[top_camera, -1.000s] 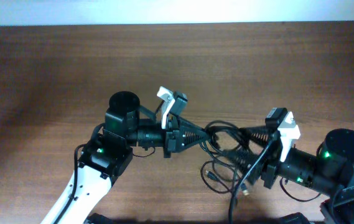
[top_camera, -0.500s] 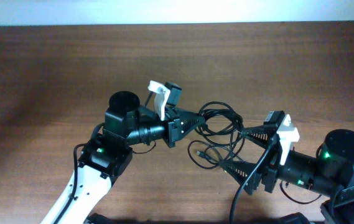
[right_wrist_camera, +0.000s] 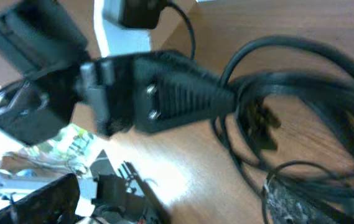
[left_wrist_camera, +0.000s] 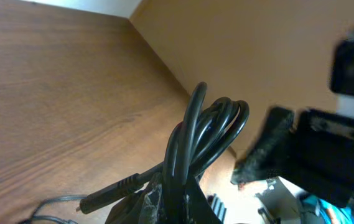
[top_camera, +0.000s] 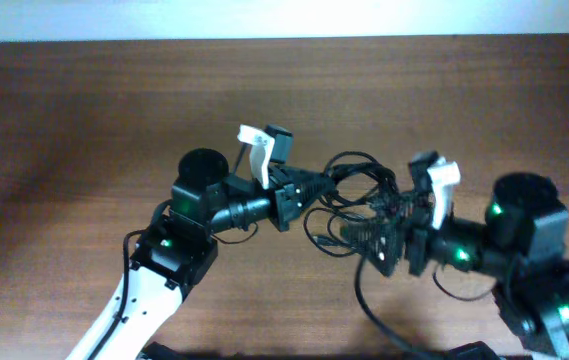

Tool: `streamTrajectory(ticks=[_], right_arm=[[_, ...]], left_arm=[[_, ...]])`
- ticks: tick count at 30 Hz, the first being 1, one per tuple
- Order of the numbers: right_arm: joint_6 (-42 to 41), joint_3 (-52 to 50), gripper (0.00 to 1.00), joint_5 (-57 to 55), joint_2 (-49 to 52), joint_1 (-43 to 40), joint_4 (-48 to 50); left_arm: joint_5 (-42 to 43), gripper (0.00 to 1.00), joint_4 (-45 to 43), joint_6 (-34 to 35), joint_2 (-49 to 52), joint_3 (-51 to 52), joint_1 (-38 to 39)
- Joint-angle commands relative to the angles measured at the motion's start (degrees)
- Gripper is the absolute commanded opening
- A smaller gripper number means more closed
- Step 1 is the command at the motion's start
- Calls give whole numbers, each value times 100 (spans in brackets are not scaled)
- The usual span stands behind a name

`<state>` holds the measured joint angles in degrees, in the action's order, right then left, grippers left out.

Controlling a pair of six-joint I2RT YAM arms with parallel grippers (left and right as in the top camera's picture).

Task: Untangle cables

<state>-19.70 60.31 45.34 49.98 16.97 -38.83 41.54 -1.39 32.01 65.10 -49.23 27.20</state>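
Observation:
The cables (top_camera: 356, 163) are a bunch of thin black loops hanging between the two arms above the brown table (top_camera: 84, 110). My left gripper (top_camera: 324, 182) is shut on the left side of the bunch. In the left wrist view the cords (left_wrist_camera: 211, 127) rise out of its closed fingers (left_wrist_camera: 155, 199), and a black plug (left_wrist_camera: 111, 190) sticks out to the left. My right gripper (top_camera: 368, 232) stands open, pushed in among the lower loops from the right. The right wrist view shows one padded finger (right_wrist_camera: 298, 202) under the blurred cords (right_wrist_camera: 307, 87), with the left gripper's black body (right_wrist_camera: 164, 84) just beyond.
A loose cable end (top_camera: 320, 243) trails on the wood below the left gripper. The two arms face each other closely at the table's middle. The white wall edge (top_camera: 284, 18) runs along the far side.
My right arm has shifted slightly left into the cable bunch. The left gripper has kept its hold and stayed near the same spot. The loops have bunched up between the two grippers.

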Motion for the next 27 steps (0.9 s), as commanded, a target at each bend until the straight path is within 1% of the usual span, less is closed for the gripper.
streamTrajectory(ticks=[1, 5, 7, 10, 14, 18, 20, 24, 25, 27], right_arm=[[-199, 72, 77, -7, 181, 26, 234], [-199, 72, 59, -166, 361, 26, 264], [-199, 72, 55, -284, 404, 26, 260], [-208, 72, 55, -625, 407, 26, 267], [-708, 72, 53, -1209, 413, 26, 376], [-1047, 72, 49, -1307, 485, 26, 699], [-1235, 72, 49, -1303, 590, 28, 931], [-1239, 72, 49, -1257, 809, 28, 981], [-1255, 72, 48, -1237, 868, 28, 984], [-1252, 72, 38, -1128, 949, 28, 1036]], left_arm=[[48, 0, -68, 79, -17, -59, 125], [63, 0, -52, 76, -17, -59, 125], [66, 0, -50, 76, -17, -59, 125], [90, 0, -52, 79, -20, -59, 125], [195, 0, -81, 83, -17, -59, 125], [372, 0, -260, 122, -17, -59, 127], [369, 0, -264, 122, -17, -59, 175], [369, 0, -269, 120, -17, -59, 348], [367, 0, -269, 120, -17, -59, 400], [361, 0, -269, 118, -17, -59, 485]])
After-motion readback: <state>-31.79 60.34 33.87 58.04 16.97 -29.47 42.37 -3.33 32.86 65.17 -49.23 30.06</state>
